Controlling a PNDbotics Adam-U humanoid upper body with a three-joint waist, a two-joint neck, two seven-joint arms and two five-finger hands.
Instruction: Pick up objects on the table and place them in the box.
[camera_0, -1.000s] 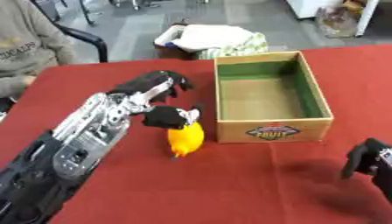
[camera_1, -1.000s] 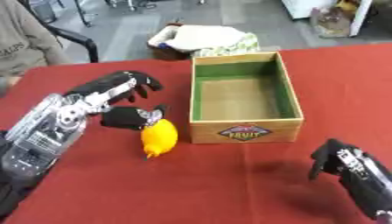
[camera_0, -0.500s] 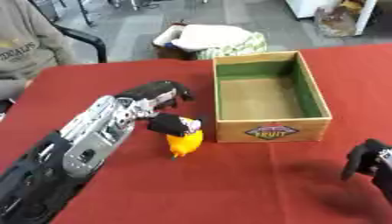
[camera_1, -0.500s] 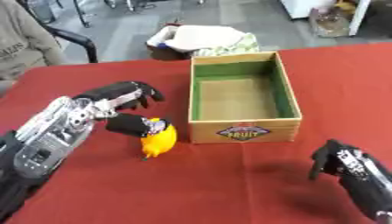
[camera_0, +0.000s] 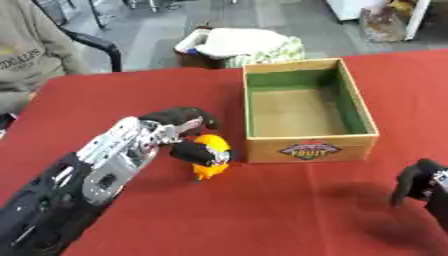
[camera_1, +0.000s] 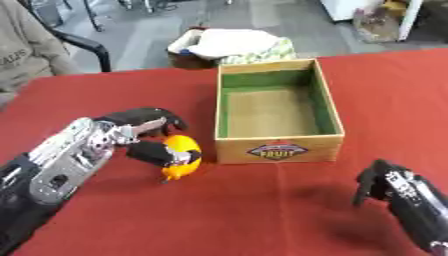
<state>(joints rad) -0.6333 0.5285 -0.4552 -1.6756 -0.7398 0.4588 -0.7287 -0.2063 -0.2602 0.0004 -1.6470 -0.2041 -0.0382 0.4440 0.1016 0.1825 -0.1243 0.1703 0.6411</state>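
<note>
The left hand (camera_0: 179, 131), black with a silver wrist, is open around the small yellow-orange rounded toy (camera_0: 213, 156): the thumb lies across the front of the toy and the other fingers are above and behind it, but the hand is not yet closed on the toy. The toy is on the red table (camera_0: 262, 215), or very close above it; I cannot tell which. It is just to the right of the hand, and just beside the near left corner of the open cardboard box with green inner walls (camera_1: 277, 114).

Compared with 1 second ago, the fingers have come closer to the toy and the thumb now covers more of its front. The toy itself is at nearly the same place next to the box.

The right hand (camera_1: 382, 183) is low at the right edge of the view, well apart from the toy, its dark fingers bent and holding nothing.

To the right of the left hand the box stands with its short front wall facing the robot. In front of the hand and the box there is a wide free part of red table.
</note>
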